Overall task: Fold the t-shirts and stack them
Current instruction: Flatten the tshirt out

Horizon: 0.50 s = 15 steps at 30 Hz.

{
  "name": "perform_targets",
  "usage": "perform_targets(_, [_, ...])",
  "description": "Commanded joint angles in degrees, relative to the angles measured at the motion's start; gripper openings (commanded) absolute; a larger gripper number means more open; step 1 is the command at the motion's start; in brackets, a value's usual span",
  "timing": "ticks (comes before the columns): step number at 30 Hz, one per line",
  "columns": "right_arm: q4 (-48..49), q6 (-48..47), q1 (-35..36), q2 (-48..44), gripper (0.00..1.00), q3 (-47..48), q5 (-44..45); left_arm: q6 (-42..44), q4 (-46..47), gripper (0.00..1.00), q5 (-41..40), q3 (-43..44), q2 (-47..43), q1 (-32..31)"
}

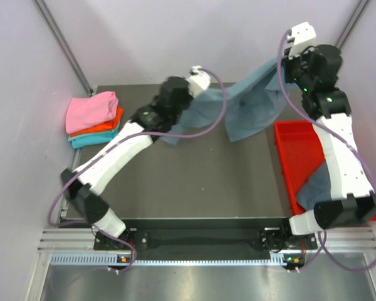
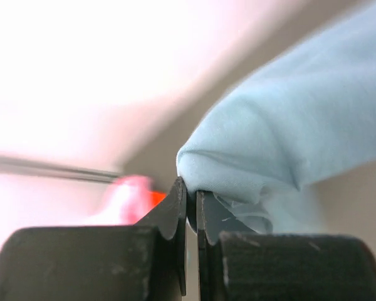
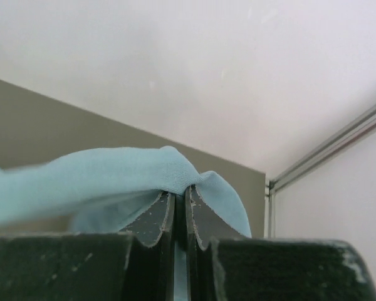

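Currently we list: one slate blue-grey t-shirt (image 1: 254, 106), held up over the far side of the table (image 1: 194, 182); our left gripper (image 2: 192, 195) and right gripper (image 3: 180, 193) each pressed together on a fold of it.

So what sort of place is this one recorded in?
Most likely a lab robot cell, not a home: plain pale walls on metal framing, an aluminium mounting rail along a dark table, and a lifted blue-grey t-shirt plus a stack of folded t-shirts.
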Motion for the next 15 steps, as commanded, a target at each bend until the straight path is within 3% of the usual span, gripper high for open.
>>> perform_targets(1, [1.6,2.4,-0.9,-10.5,0.00,-2.0,-6.4,10.5,10.9,0.00,-6.2,-2.3,-8.4,0.2])
perform_targets(6, [-0.7,4.8,-0.8,-23.8,0.00,-9.3,-14.8,15.7,14.1,0.00,-5.8,-3.1,-15.2,0.4])
perform_targets(9, [-1.4,7.3,-0.8,-30.6,0.00,-11.8,-15.0,17.3,15.3,0.00,-3.6,-3.9,-19.4,0.4])
perform_targets(15, [-6.4,11.6,-0.8,-38.7,0.00,-9.3,-18.0,17.0,15.3,0.00,2.9,-7.1,-28.1,0.3])
